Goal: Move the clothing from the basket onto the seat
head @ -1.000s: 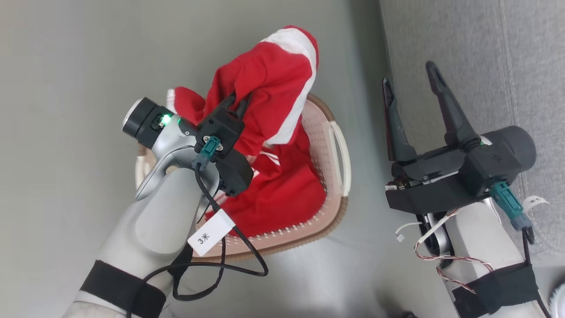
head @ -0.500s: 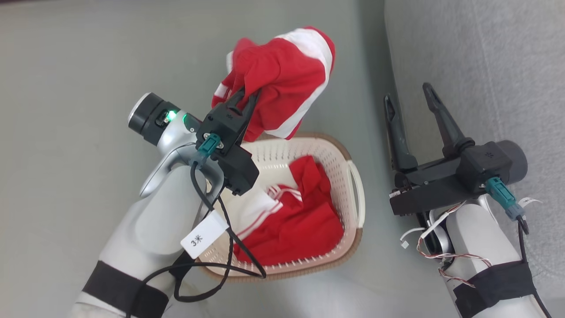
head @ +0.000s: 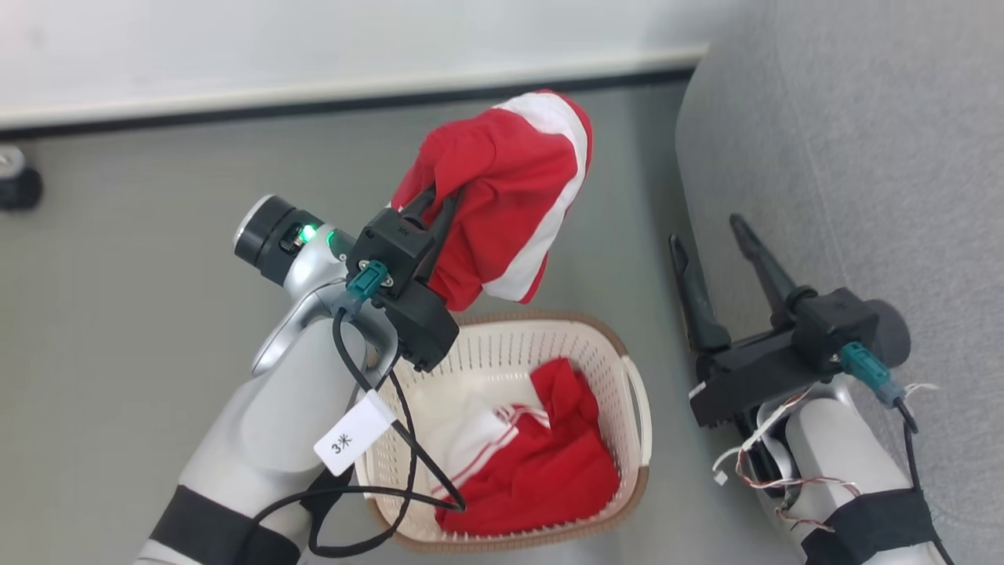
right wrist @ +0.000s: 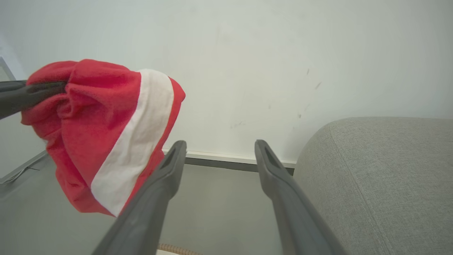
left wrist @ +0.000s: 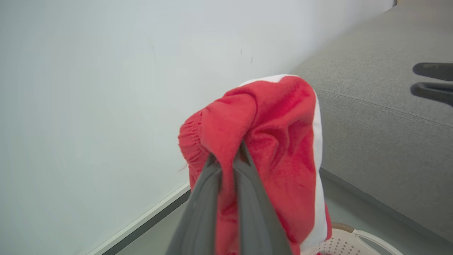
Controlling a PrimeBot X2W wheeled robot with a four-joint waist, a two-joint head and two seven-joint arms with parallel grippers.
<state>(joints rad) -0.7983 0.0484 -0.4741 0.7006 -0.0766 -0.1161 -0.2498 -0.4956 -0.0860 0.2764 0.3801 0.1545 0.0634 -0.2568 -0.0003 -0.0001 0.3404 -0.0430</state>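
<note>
My left gripper (head: 439, 196) is shut on a red garment with a broad white band (head: 510, 188), which hangs in the air above the basket's far rim. The left wrist view shows the gripper (left wrist: 226, 157) pinching that garment (left wrist: 279, 141); from the right wrist it is the red bundle (right wrist: 106, 131) at left. A second red garment with white trim (head: 549, 463) lies in the cream basket (head: 596, 353) on the floor. My right gripper (head: 706, 227) is open and empty beside the grey seat (head: 863, 157); its fingers (right wrist: 170, 166) spread wide with the seat (right wrist: 382, 177) at right.
A white wall with a dark skirting line (head: 314, 98) runs behind the basket. A dark wheeled object (head: 16, 184) sits at the far left on the grey floor. The left arm's cable and tag (head: 353, 443) hang over the basket's near rim.
The left gripper has lifted the red garment fully out of the basket. The head view has tilted up, bringing the wall into sight. The right gripper stayed open.
</note>
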